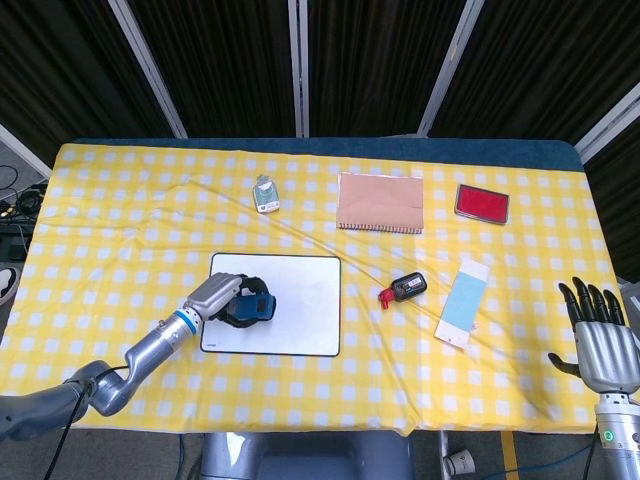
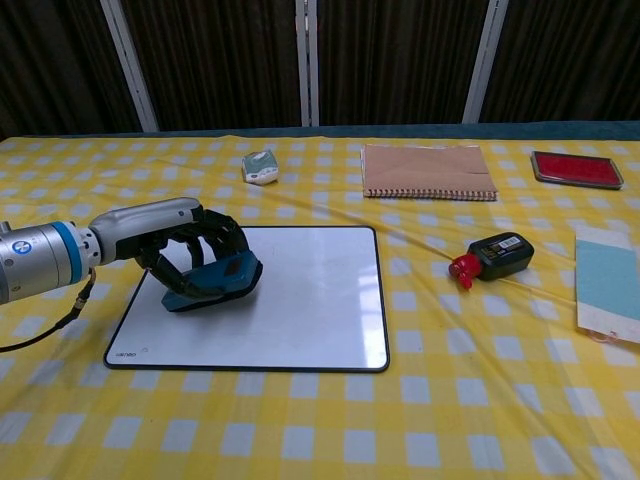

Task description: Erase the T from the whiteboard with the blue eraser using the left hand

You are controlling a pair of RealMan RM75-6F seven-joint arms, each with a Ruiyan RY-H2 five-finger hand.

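The whiteboard (image 1: 300, 300) (image 2: 300, 290) lies on the yellow checked cloth, left of centre. My left hand (image 1: 228, 298) (image 2: 190, 255) grips the blue eraser (image 1: 257, 308) (image 2: 218, 285) and presses it flat on the board's left part. The hand and eraser cover the spot where the T was, so no mark shows on the board. My right hand (image 1: 602, 335) hangs off the table's right front corner with its fingers spread and nothing in it; the chest view does not show it.
A black ink bottle with a red cap (image 1: 403, 289) (image 2: 492, 255) lies right of the board. A light blue card (image 1: 463, 301) (image 2: 607, 282) sits further right. At the back are a small green-white packet (image 1: 265, 193), a brown notebook (image 1: 380, 201) and a red case (image 1: 482, 202).
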